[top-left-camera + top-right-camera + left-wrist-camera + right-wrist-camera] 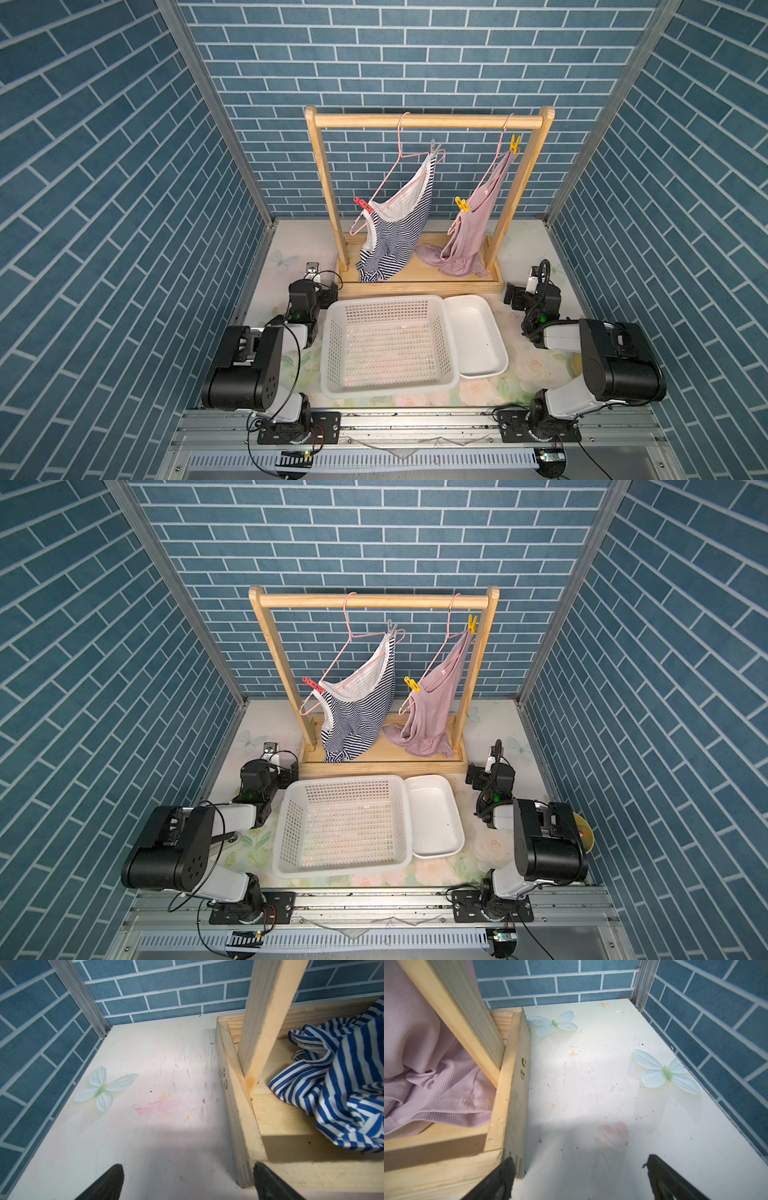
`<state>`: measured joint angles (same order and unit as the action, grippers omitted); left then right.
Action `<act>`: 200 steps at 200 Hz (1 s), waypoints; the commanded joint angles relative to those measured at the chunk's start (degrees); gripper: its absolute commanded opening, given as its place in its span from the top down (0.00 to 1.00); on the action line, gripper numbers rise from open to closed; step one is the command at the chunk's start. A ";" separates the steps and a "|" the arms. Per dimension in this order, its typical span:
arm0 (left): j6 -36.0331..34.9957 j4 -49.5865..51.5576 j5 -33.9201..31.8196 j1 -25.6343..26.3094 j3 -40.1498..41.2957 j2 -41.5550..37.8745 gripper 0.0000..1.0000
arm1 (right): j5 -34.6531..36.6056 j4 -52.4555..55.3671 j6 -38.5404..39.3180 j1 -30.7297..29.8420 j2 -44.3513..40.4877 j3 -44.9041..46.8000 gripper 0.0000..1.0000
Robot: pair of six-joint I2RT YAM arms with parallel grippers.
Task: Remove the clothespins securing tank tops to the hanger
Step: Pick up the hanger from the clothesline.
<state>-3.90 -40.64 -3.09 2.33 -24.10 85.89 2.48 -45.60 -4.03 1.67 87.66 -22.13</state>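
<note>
Both top views look from high above the near edge of the desk [519,253], down and toward the back wall [415,62]. They take in nearly the same whole scene, with the wooden rack [428,121] at mid-frame. The left wrist camera sits low and close, looking past the left fingers [108,1184] at the rack's left base corner and the striped top [342,1084]. The right wrist camera, equally low, looks past the right fingers [500,1180] at the rack's right base end and the pink top [425,1053]. Both base ends also show in both top views.
</note>
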 commanded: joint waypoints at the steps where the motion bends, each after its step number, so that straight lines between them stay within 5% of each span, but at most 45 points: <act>1: -0.32 0.30 0.72 -0.47 -1.21 -0.11 0.01 | -0.51 -0.63 1.60 0.42 0.06 -1.41 0.01; 35: -0.22 4.19 0.52 -0.47 -1.80 -4.21 0.01 | 0.01 -0.55 1.66 0.35 -0.63 -1.18 0.01; 72: 2.15 14.86 0.62 -0.39 -1.93 -22.34 0.01 | 3.59 22.17 -2.21 0.18 -9.22 -9.11 0.01; 126: 6.38 23.71 1.62 -0.31 -0.63 -38.66 0.01 | 6.57 35.25 -6.76 -0.27 -15.49 -12.72 0.01; 200: 12.30 35.24 12.16 -0.28 -6.30 -51.64 0.01 | -6.05 54.98 -14.64 -0.24 -28.44 -19.45 0.01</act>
<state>6.11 -11.77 5.08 2.15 -27.18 36.80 2.26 -0.49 -14.37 1.54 63.16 -40.05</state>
